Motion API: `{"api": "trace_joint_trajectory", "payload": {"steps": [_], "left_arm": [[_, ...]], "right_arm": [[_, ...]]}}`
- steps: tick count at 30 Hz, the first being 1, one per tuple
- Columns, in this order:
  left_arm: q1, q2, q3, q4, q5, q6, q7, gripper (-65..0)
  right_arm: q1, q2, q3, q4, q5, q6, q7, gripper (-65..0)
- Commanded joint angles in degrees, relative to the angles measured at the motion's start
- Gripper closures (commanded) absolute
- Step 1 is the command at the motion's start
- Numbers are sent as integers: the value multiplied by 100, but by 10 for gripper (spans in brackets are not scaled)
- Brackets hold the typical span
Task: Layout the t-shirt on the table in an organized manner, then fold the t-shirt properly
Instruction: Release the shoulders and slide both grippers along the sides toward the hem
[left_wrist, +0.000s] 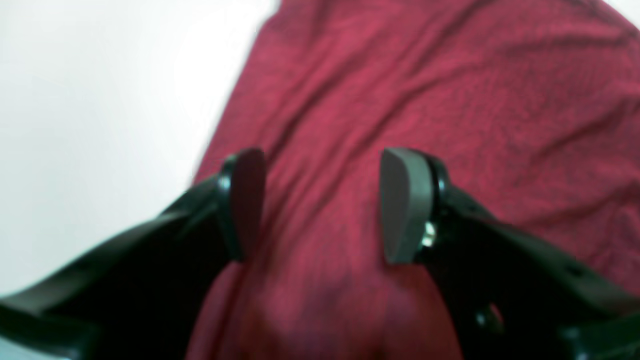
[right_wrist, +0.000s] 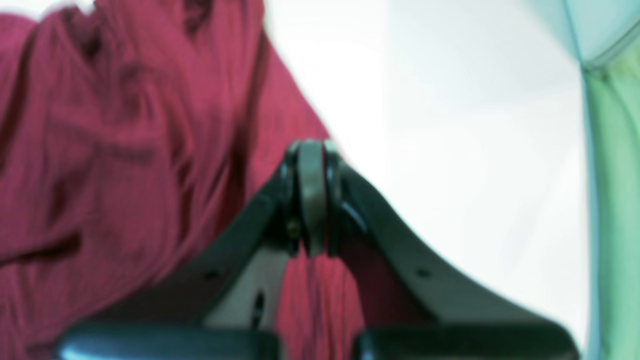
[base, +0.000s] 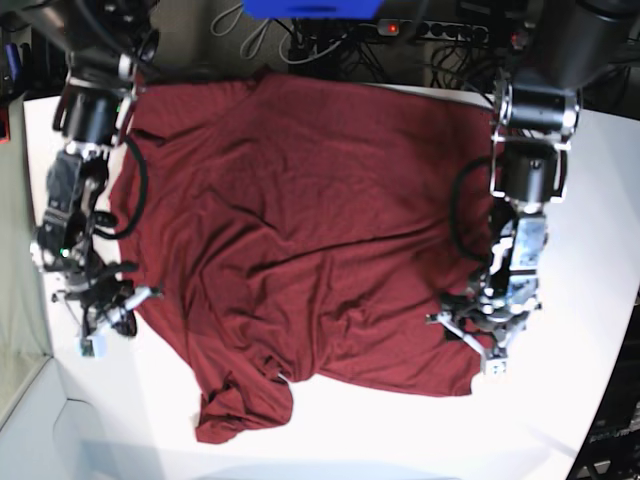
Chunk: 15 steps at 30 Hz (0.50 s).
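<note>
The maroon t-shirt (base: 300, 220) lies spread over the white table (base: 400, 430), wrinkled, with one bunched corner at the front left (base: 240, 405). My left gripper (left_wrist: 322, 160) is open just above the shirt's cloth (left_wrist: 425, 90) near its edge; in the base view the left gripper (base: 472, 338) is at the shirt's right front side. My right gripper (right_wrist: 312, 150) is shut, with a fold of the shirt (right_wrist: 100, 150) pinched between its fingers. The base view places the right gripper (base: 118, 305) at the shirt's left edge.
Cables and a power strip (base: 440, 30) run behind the table's far edge, beside a blue object (base: 310, 8). A green surface (right_wrist: 615, 200) lies past the table's side by the right gripper. The table's curved edge (base: 605, 400) runs along the right front.
</note>
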Motion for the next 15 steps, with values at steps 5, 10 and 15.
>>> {"api": "trace_joint_trajectory", "payload": {"steps": [5, 10, 15], "left_arm": [[-896, 189, 465, -1802, 28, 75, -1063, -353], [-1195, 233, 614, -2400, 19, 84, -1397, -353], [-1160, -66, 614, -2426, 19, 75, -1441, -353]], "right_arm": [[901, 198, -293, -1281, 21, -13, 140, 0], [1068, 189, -935, -1711, 21, -13, 448, 0], [1006, 189, -1154, -1729, 21, -13, 527, 0]]}}
